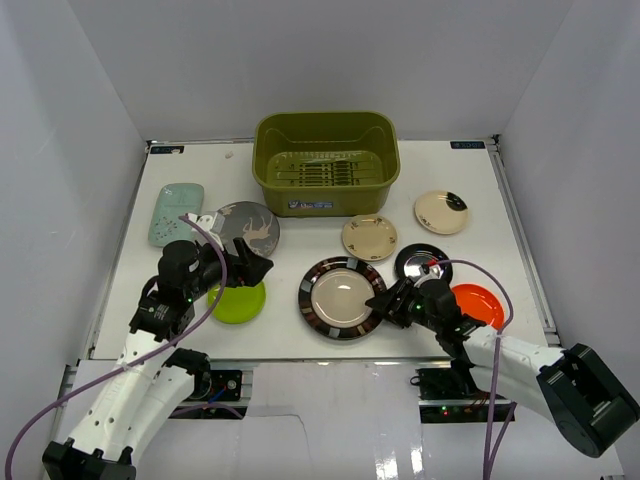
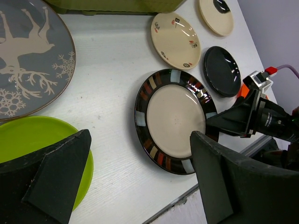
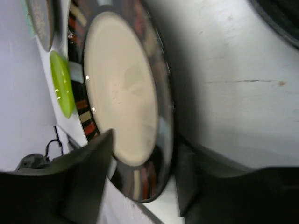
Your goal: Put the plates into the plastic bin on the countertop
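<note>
The olive-green plastic bin [image 1: 325, 150] stands empty at the back of the white countertop [image 1: 290, 335]. In front of it lie the mint rectangular plate [image 1: 176, 213], grey patterned plate [image 1: 250, 225], lime green plate [image 1: 237, 302], brown-rimmed cream plate [image 1: 342, 297], two small cream plates [image 1: 369, 237] [image 1: 441, 212], black plate [image 1: 423, 262] and orange plate [image 1: 480, 303]. My left gripper [image 1: 257, 266] is open and empty, above the table between the lime green plate [image 2: 32, 140] and the brown-rimmed plate [image 2: 174, 119]. My right gripper [image 1: 381, 303] is narrowed onto the brown-rimmed plate's [image 3: 121, 93] right rim, one finger over it and one under. The plate lies flat.
White walls close the left, back and right sides. The table's front edge [image 2: 205, 186] runs just below the brown-rimmed plate. The right arm lies low over the orange plate. The bin's slatted base [image 1: 325, 172] holds nothing.
</note>
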You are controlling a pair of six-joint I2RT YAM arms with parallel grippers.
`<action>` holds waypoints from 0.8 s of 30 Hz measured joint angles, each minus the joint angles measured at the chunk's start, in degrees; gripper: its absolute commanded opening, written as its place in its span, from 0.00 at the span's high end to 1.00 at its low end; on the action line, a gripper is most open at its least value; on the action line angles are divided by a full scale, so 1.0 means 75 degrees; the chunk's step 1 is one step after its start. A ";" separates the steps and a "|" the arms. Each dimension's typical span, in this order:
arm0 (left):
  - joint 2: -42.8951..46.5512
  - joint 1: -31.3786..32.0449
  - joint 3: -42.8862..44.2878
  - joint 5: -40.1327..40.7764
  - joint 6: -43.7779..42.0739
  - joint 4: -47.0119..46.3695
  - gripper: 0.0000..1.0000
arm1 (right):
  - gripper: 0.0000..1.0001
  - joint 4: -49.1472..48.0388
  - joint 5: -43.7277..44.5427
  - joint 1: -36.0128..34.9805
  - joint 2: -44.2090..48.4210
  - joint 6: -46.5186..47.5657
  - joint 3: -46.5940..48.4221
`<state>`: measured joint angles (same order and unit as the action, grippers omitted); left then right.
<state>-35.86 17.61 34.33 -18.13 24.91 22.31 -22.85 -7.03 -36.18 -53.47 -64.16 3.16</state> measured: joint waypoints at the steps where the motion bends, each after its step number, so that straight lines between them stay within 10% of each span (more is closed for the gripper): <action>1: 0.0000 0.0000 0.0000 0.0052 0.0003 0.0006 0.02 | 0.55 -0.0073 0.0114 0.0000 -0.0102 -0.0058 -0.0006; 5: -0.0020 0.0000 0.0000 0.0332 0.0052 0.0038 0.02 | 0.92 -0.0245 0.0469 0.0009 -0.0294 -0.0332 -0.0067; 16: -0.1172 -0.0041 0.0061 0.1510 0.0842 0.0058 0.02 | 0.92 0.3223 0.0571 -0.0093 0.3532 0.0775 0.0417; 24: -0.2323 -0.0892 0.0230 0.1722 0.1740 -0.0446 0.05 | 0.92 0.4237 -0.0012 -0.0099 0.1786 0.2060 0.4188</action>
<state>-53.28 10.92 36.05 -5.21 37.95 18.96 8.93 -7.11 -36.93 -40.07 -48.71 34.57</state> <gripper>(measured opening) 0.959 0.113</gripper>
